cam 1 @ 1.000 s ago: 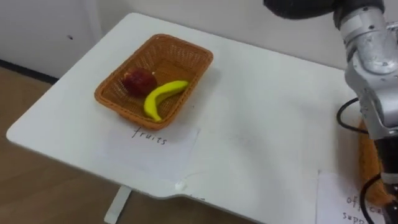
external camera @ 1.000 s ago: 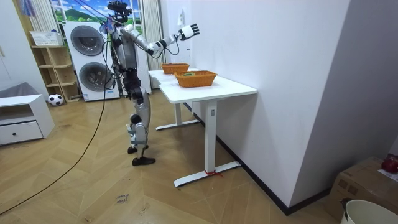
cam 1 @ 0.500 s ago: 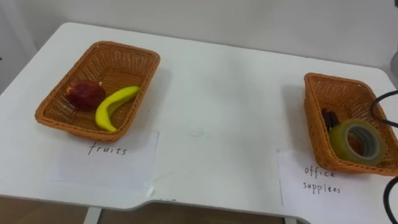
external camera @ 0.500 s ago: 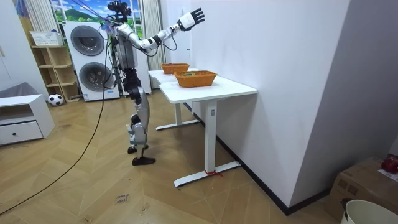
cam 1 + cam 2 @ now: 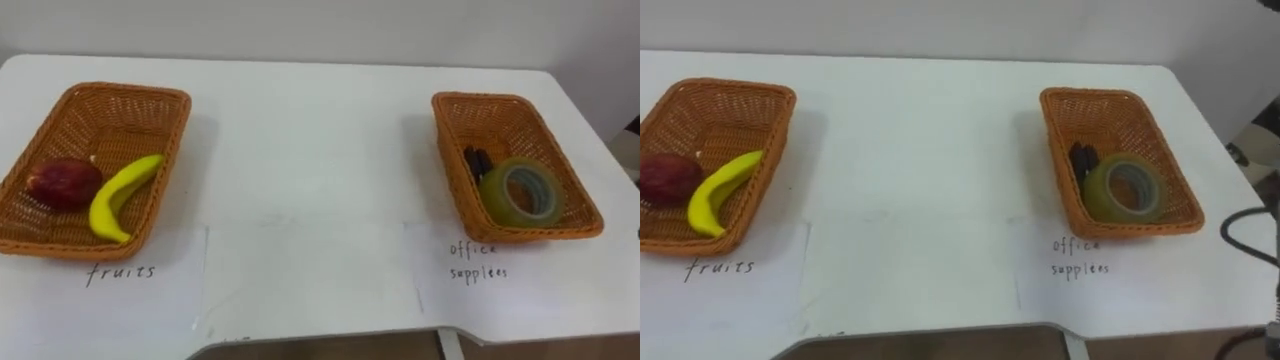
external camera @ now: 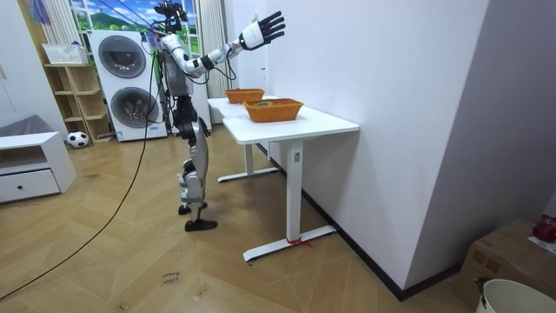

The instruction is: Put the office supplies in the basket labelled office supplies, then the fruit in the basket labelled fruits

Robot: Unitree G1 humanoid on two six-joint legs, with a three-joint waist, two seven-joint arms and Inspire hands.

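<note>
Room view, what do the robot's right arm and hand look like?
The right hand has black fingers and a pale palm. The arm is silver-grey with black segments toward the wrist, and a thin dark cable seems to run along it.

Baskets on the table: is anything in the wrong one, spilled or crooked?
Nothing stands out. The banana and red fruit lie in the fruits basket, the tape roll and a dark item in the office supplies basket.
</note>
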